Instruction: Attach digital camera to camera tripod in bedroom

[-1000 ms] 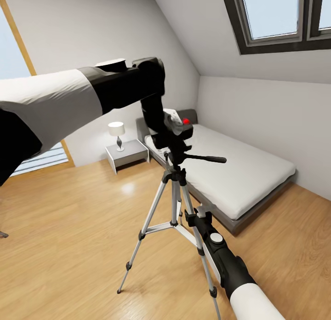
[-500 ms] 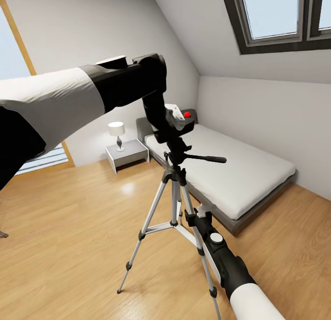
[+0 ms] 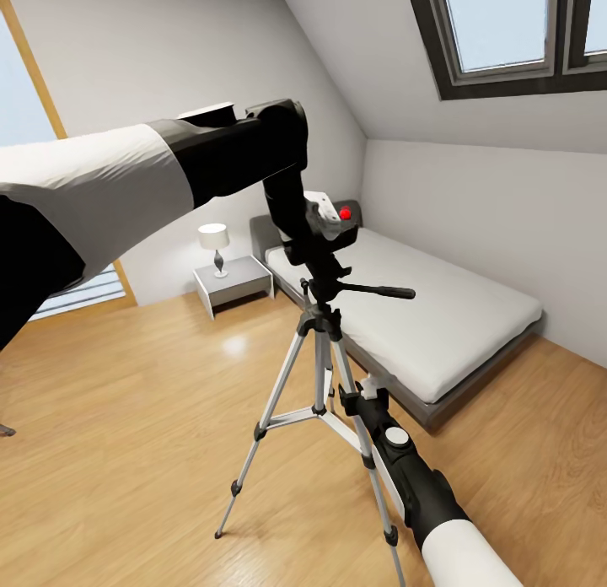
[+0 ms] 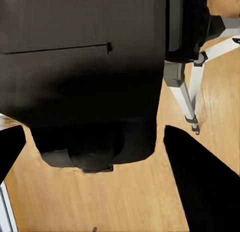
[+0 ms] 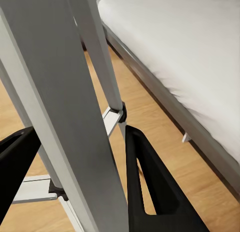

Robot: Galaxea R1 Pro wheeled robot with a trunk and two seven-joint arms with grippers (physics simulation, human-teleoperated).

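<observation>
Gripping the digital camera (image 3: 335,231), left jaws hold it above the camera tripod (image 3: 319,363); right jaws straddle its leg.

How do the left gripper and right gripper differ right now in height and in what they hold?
The left gripper is raised to the top of the camera tripod; the right gripper sits low among its legs. The left gripper clamps the digital camera above the tripod's head; the right gripper's fingers straddle one silver leg, though contact is unclear. Both work at the same tripod.
</observation>
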